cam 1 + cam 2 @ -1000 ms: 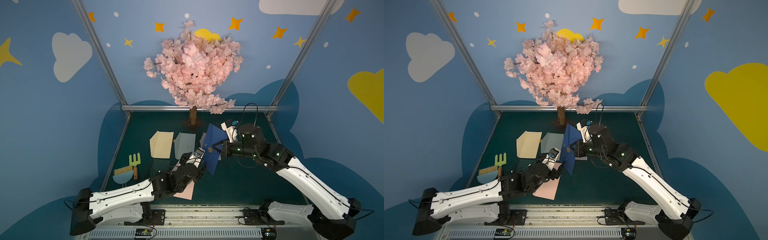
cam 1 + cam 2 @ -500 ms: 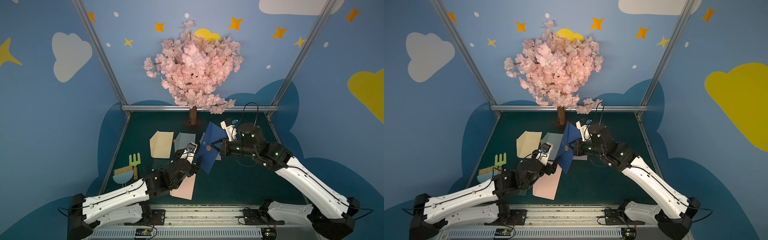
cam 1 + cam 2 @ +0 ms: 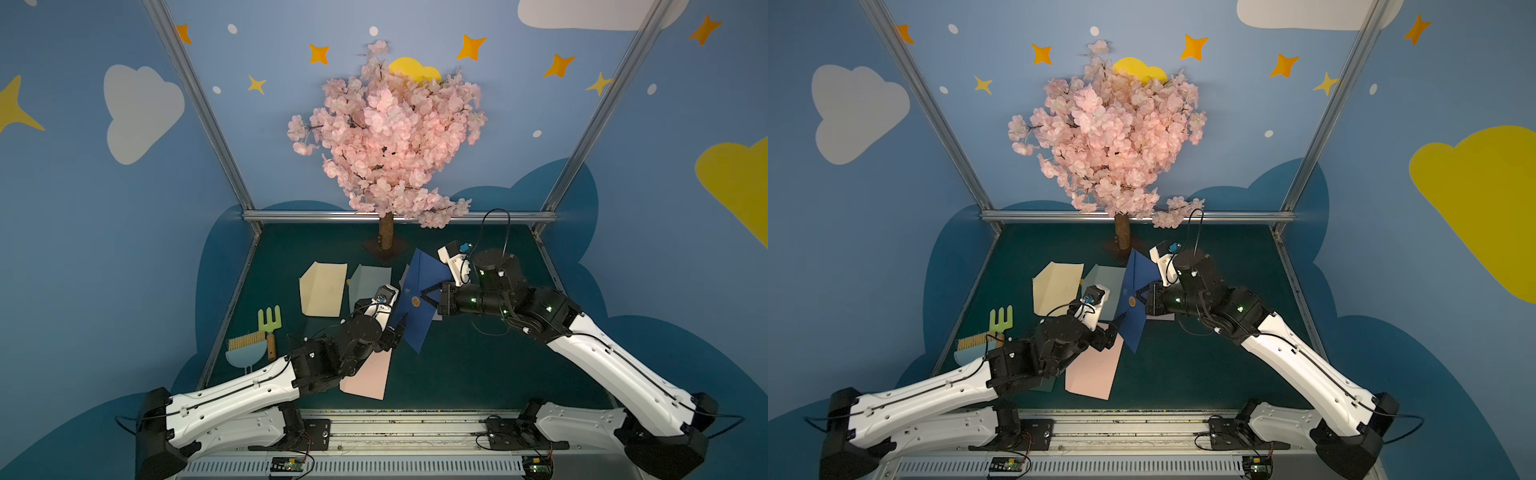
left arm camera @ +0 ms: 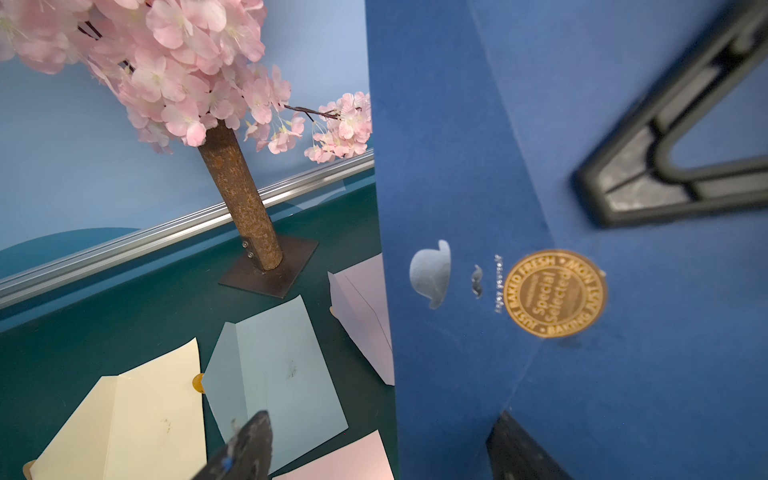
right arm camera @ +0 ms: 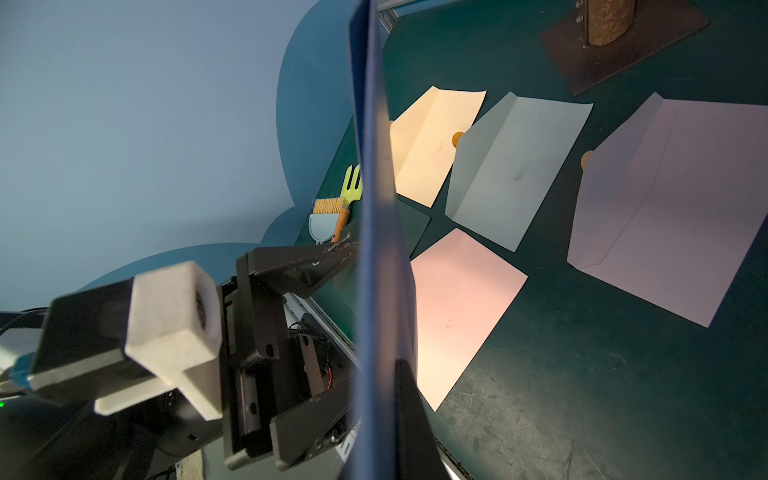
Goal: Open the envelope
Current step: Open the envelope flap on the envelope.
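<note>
In both top views the right gripper (image 3: 421, 295) is clamped on the dark blue envelope (image 3: 417, 328) beside its gold seal (image 3: 414, 300), holding it raised over the middle of the tabletop (image 3: 478, 365). In the left wrist view the left gripper (image 4: 382, 415) is spread wide, with the envelope's edge between its jaws; whether they touch it is unclear. In the right wrist view the envelope is seen edge-on.

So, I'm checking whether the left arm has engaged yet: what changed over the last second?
The left gripper, jaws open, pulled back slightly from the dark blue envelope, then held still. The right gripper drifted slightly toward the left gripper, carrying the envelope. Nothing was grabbed or released. Unchanged: the right gripper's pinch beside the gold seal, the cream envelope and the pink envelope.
</note>
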### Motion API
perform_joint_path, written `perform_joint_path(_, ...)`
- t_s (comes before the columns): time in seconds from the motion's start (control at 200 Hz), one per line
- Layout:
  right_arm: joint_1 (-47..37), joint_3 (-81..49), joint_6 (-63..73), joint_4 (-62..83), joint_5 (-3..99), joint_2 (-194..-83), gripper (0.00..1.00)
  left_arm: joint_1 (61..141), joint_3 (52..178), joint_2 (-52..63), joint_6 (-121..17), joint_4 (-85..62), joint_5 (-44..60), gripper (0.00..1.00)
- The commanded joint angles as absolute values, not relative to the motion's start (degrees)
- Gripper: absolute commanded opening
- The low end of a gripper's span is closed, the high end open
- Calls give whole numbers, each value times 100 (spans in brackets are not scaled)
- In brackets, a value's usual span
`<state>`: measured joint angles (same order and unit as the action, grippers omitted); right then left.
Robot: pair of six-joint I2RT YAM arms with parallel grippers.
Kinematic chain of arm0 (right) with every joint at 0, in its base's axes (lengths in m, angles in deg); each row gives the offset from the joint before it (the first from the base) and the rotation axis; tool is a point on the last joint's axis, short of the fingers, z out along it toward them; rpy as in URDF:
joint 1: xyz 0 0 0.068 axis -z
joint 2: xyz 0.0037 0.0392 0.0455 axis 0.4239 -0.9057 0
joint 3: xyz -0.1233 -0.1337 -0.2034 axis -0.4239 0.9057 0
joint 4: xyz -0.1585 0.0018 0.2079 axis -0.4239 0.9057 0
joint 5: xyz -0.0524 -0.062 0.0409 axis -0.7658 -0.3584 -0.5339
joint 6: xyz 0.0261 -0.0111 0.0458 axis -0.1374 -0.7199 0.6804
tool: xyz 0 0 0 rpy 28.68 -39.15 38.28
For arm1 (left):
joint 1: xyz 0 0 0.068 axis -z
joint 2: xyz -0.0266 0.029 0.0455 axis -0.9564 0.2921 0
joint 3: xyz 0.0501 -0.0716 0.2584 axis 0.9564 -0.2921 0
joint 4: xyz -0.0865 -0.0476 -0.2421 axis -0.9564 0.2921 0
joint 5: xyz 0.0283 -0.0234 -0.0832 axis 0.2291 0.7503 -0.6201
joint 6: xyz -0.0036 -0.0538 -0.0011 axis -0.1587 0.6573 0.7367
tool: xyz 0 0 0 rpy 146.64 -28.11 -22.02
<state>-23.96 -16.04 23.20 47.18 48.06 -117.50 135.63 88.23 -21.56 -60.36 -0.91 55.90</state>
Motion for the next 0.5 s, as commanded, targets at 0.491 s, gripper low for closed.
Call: perform_joint_path(0.491, -2558, -1408, 2351, 4683, 4969, -11797, 0, 13455, 9061, -2086, -6134, -361, 5520, 81)
